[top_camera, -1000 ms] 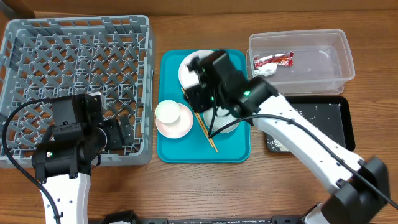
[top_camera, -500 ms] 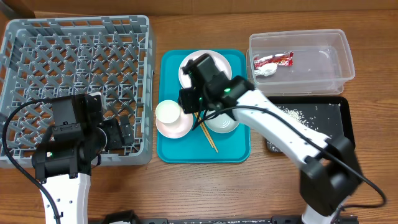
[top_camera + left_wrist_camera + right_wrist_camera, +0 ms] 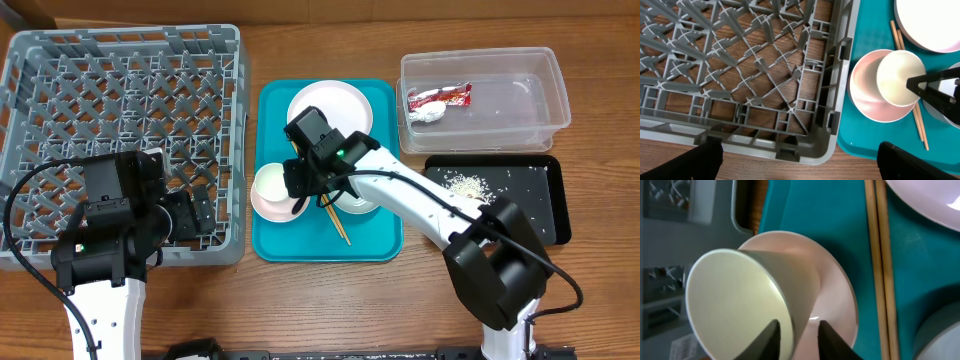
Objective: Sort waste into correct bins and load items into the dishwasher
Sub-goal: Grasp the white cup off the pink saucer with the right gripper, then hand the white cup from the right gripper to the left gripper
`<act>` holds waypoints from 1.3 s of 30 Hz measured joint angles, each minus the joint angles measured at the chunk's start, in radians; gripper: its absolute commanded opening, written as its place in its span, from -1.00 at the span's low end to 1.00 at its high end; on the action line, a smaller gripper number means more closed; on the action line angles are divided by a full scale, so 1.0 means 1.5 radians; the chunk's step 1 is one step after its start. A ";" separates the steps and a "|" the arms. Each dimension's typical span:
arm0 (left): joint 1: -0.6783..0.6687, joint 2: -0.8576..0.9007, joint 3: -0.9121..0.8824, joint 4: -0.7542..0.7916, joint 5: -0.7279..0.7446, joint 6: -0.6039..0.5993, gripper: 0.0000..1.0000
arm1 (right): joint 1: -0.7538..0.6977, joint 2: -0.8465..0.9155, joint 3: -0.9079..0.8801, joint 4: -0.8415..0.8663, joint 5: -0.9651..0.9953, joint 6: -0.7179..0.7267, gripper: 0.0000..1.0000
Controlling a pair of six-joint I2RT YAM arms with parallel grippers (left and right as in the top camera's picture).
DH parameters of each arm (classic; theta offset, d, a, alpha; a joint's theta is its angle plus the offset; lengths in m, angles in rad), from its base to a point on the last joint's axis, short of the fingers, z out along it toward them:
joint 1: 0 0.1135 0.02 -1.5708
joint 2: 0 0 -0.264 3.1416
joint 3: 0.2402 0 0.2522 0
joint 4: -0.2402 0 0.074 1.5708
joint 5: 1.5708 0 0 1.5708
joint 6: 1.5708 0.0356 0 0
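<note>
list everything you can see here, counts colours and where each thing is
dish rack: 1, grey, left
serving tray: 1, teal, centre
plate: 1, white, far end of the serving tray
saucer: 1, pink, serving tray's left side
cup: 1, white, on the saucer
bowl: 1, pale, serving tray's right side, partly hidden
chopsticks: 2, wooden, between saucer and bowl
tub: 1, clear, far right
wrapper: 1, red and white, in the tub
tissue: 1, white, beside the wrapper
flat tray: 1, black, near right
rice: scattered, white, on the flat tray
left gripper: open, over the dish rack's near corner
right gripper: closing, straddling the cup's wall
</note>
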 measured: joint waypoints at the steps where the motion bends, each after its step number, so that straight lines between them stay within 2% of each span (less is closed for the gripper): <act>1: 0.000 0.000 0.000 0.000 0.000 0.000 1.00 | 0.000 0.001 0.000 0.000 0.000 0.003 -0.56; 4: 0.000 0.000 0.000 0.000 0.000 0.000 0.99 | 0.000 0.001 0.000 -0.005 0.000 0.006 -0.68; 9: 0.000 0.000 0.000 0.000 0.000 0.000 1.00 | 0.000 0.001 0.000 -0.042 0.006 0.028 -0.74; 13: 0.000 0.000 0.000 0.000 0.000 0.000 1.00 | 0.000 0.001 -0.001 -0.046 0.009 0.041 -0.92; 25: 0.000 0.000 0.000 0.001 0.000 0.000 0.99 | -0.010 -0.006 -0.001 -0.054 0.013 0.048 -0.92; 28: 0.000 0.000 0.000 0.002 0.003 0.000 1.00 | -0.028 -0.041 -0.001 -0.061 0.012 0.037 -0.92; 32: 0.000 0.000 0.000 0.020 0.039 0.000 1.00 | -0.070 -0.145 -0.001 -0.085 -0.008 0.028 -0.92; 36: 0.000 0.005 0.000 0.049 0.112 0.000 1.00 | -0.133 -0.232 0.009 -0.111 -0.058 0.023 -0.92; 39: -0.001 0.018 0.000 0.073 0.183 0.008 1.00 | -0.185 -0.252 0.014 -0.125 -0.130 0.010 -0.92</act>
